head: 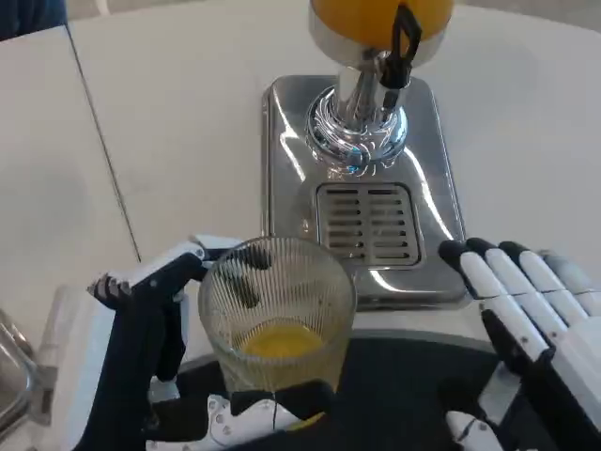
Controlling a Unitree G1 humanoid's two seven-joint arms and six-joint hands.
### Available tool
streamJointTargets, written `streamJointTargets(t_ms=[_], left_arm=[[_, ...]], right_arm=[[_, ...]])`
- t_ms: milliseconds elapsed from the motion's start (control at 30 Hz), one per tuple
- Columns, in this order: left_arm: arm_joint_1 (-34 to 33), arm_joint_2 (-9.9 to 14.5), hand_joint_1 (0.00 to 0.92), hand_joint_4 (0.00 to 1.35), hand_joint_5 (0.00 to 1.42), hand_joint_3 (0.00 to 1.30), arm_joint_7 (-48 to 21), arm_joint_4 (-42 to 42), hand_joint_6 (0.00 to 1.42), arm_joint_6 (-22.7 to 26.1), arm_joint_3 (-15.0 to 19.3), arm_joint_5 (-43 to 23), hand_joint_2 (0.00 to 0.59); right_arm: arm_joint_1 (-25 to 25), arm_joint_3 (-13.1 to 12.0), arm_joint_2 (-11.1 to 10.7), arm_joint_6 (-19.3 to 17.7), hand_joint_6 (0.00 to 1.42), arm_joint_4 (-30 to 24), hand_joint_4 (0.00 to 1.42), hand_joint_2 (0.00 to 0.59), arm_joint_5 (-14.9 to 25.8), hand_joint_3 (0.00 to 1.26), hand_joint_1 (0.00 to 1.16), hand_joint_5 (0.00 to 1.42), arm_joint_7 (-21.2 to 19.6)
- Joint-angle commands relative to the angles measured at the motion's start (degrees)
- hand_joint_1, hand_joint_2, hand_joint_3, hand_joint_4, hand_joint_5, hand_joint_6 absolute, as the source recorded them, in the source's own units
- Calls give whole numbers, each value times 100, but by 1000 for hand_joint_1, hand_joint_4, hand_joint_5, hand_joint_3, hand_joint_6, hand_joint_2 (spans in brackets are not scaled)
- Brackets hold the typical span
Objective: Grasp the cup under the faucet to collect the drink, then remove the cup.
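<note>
A clear ribbed glass cup point(277, 315) holds a little orange drink at its bottom. My left hand point(164, 348) grips it, fingers wrapped around its left and back sides, near the picture's lower middle. The cup is in front of the dispenser's drip grate point(368, 224), away from the faucet point(402, 52). The juice dispenser point(376, 28) with orange drink stands on a shiny steel base point(291, 160). My right hand point(526, 319) sits at the lower right with straight, spread fingers, holding nothing.
The white table point(169, 122) spreads left and behind the dispenser. A seam point(103, 160) runs diagonally across the table at left. A metal object's edge point(14, 376) shows at the far lower left.
</note>
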Motion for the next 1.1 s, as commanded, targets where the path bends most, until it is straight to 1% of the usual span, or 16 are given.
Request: streamJointTargets(t_ms=[33, 167, 433, 533, 700, 933, 1100], left_arm=[[45, -91, 720, 1183, 1424, 1094, -63, -208, 1424, -215, -34, -45, 0], [23, -140, 720, 1183, 1424, 1094, -99, -221, 1424, -205, -40, -16, 0], [6, -223, 720, 1183, 1424, 1094, -137, -158, 1424, -96, -3, -12, 0], [19, -254, 720, 1183, 1424, 1094, -150, -146, 1424, -100, -3, 19, 0], [19, -295, 720, 1183, 1424, 1094, -174, -171, 1424, -89, 17, 19, 0], [13, -311, 720, 1196, 1424, 1094, -190, -146, 1424, -90, 20, 31, 0], [-28, -337, 719, 1196, 1424, 1094, -200, -149, 1424, -78, 26, 39, 0]], right_arm=[[150, 175, 34, -138, 0, 80, 0, 527, -36, 0, 50, 0, -153], [250, 282, -62, -285, 0, 91, 0, 527, -26, 0, 48, 0, -126], [423, 292, -175, -432, 0, 76, 0, 527, 98, 0, 45, 0, -107], [365, 322, -237, -426, 0, 57, 0, 527, 108, 0, 45, 0, -48], [348, 307, -227, -382, 0, 47, 0, 527, 135, 0, 43, 0, -58], [440, 360, -159, -376, 0, 13, 0, 527, 122, 0, 43, 0, -63], [332, 405, -166, -297, 0, 39, 0, 527, 103, 0, 42, 0, -3]])
